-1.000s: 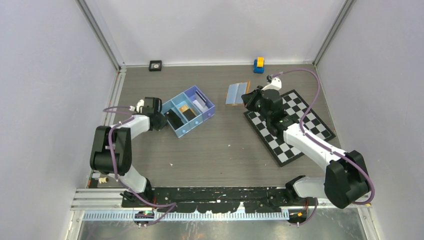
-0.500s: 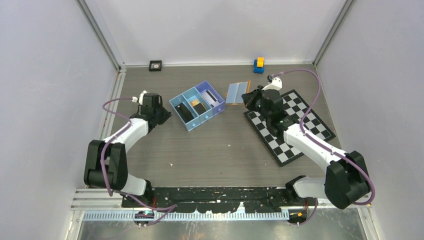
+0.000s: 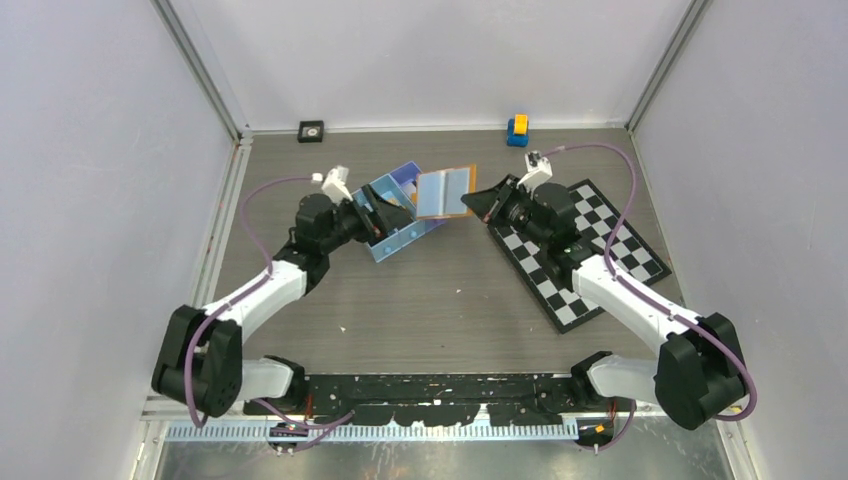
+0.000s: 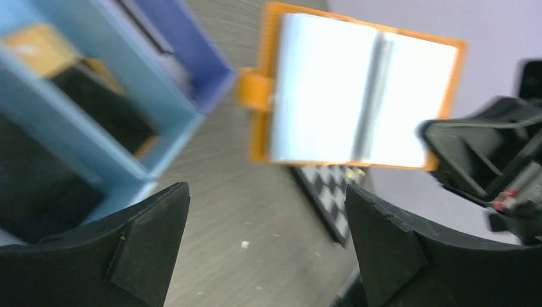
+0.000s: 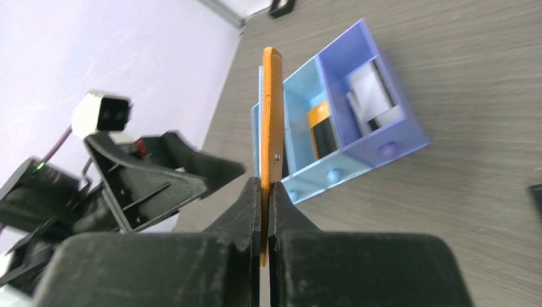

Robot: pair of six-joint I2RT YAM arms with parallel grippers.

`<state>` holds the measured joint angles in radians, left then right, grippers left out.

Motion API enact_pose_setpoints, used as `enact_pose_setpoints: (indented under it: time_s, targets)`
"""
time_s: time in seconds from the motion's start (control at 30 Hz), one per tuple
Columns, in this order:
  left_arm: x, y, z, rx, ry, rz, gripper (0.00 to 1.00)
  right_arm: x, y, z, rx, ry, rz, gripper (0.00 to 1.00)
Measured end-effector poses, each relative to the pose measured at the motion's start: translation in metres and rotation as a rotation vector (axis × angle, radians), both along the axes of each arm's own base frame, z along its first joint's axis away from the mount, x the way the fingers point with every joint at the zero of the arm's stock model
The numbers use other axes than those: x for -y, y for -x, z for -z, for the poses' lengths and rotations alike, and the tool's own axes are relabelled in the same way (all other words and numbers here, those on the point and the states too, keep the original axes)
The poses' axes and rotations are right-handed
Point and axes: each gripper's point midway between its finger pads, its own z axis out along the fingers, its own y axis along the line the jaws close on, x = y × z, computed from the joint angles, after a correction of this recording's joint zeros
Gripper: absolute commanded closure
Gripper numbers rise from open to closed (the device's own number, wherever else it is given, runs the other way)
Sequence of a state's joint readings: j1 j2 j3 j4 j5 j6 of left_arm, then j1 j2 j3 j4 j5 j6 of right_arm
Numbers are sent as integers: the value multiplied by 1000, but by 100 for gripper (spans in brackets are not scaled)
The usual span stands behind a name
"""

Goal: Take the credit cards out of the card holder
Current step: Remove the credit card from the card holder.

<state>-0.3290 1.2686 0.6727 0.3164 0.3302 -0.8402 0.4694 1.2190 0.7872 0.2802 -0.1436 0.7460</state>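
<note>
Black right claw (image 5: 265,185): closed on one edge of the card holder (image 5: 271,115), with only the thin orange cover between its jaws.
Card holder: lifted clear of the table (image 3: 440,300) and spread open like a book. Its pale inner faces are turned toward the left arm, and it hangs just beside the far end of the blue tray (image 5: 358,150).
Credit cards (image 4: 313,89): pale panels fill both halves of the holder. I cannot tell card from lining, nor where a card's edge lies.
Left claw (image 4: 268,224): jaws wide apart and gripping nothing. It is aimed at the holder's open face, near it but not touching.
Blue tray: sits on the table close under the left claw, its three compartments holding dark and pale items.
Checkered mat (image 3: 590,250): lies under the right arm, well clear of the exchange.
Risk, slip: the hold looks like a narrow pinch near one edge. A sideways tug on a card could probably twist the holder or pull it out of the jaws.
Risk, wrong bite: with card edges unclear, the left claw may close on cover and card together and drag the whole holder.
Risk, clash: both claws work near the same small object, so an overshoot could bring their fingers together.
Risk, tray: a low approach could knock the tray and shift its contents.
</note>
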Motion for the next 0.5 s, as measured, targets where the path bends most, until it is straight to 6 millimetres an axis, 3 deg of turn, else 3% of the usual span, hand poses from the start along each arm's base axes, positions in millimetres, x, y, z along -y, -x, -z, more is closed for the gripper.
enact_pose_setpoints:
  time_s: [0.1,0.23,0.33,0.43,0.5]
  targets:
    - [31,6,-8,26,85,125,0,-10,15,4,-17,-57,-81,99]
    - [49,3,2,-10,182,204,0,-10,39,16,-29,-95,-135,100]
    - [60,3,4,-31,258,262,7,-14,47,10,-13,-131,-177,100]
    - [66,4,4,-44,314,299,26,-21,51,-4,17,-182,-221,99]
    - [69,4,-4,-32,354,324,48,-21,50,-7,19,-196,-228,99]
